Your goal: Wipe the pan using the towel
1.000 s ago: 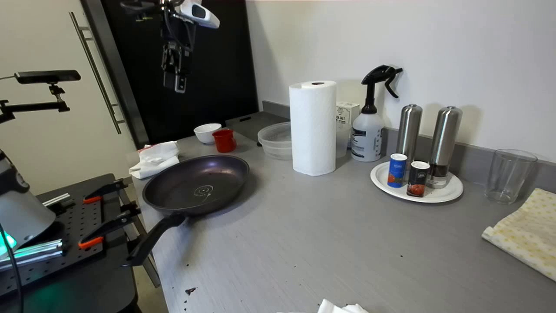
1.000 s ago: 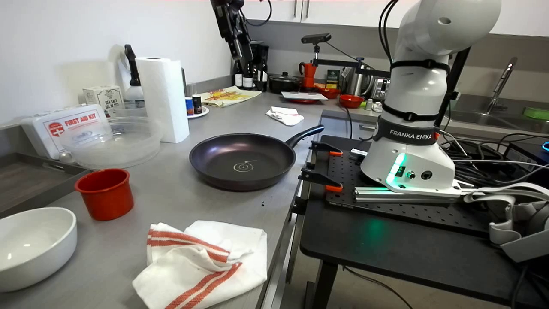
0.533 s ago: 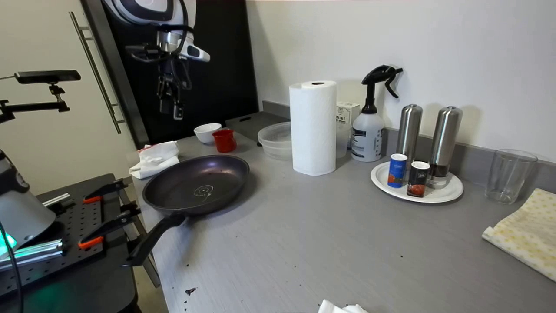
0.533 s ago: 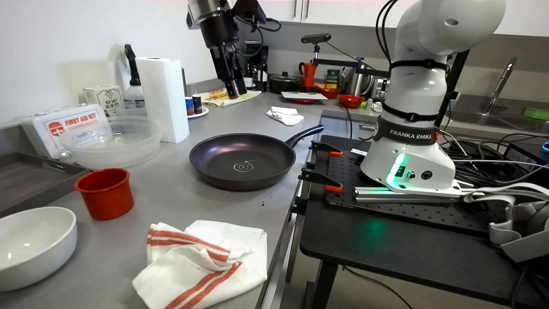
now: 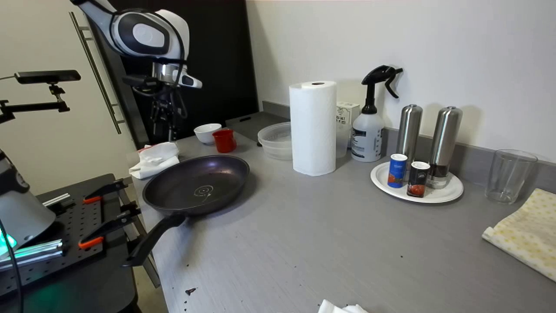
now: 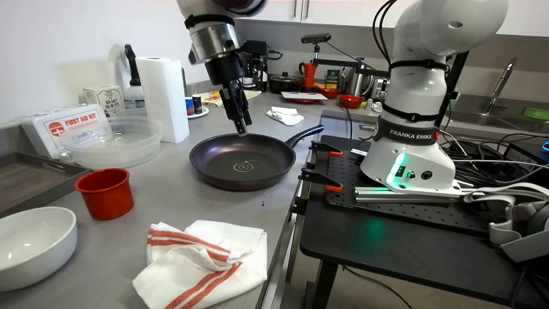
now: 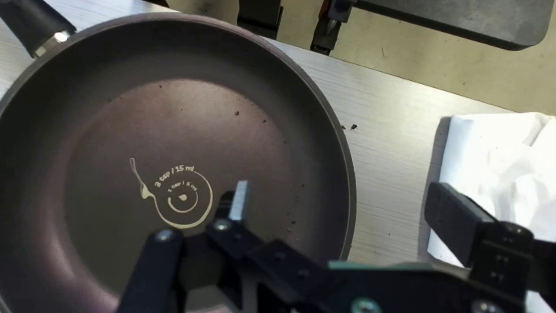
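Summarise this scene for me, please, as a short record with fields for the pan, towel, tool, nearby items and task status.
Pan: dark, on the counter, with small specks inside
Towel: white with red stripes, crumpled, on the counter beside the pan, not touching it
Tool: open; in the wrist view it spans from pan to towel
Nearby: red cup, white bowl, paper roll
Status: towel not grasped; no wiping under way
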You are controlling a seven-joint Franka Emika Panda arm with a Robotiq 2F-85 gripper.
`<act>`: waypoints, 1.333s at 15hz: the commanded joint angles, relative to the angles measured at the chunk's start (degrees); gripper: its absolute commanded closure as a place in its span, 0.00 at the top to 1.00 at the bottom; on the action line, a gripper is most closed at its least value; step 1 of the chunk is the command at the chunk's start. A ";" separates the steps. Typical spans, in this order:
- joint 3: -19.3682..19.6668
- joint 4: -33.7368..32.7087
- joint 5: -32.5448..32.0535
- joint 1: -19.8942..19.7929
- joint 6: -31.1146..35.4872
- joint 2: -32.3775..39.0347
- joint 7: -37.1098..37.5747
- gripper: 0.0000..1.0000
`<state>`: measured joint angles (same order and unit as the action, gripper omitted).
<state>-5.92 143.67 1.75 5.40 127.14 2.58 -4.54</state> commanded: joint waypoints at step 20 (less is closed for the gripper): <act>-6.70 -15.54 -4.57 13.93 4.21 23.85 11.61 1.00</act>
<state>-12.59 132.47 -0.88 17.57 132.52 22.78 4.59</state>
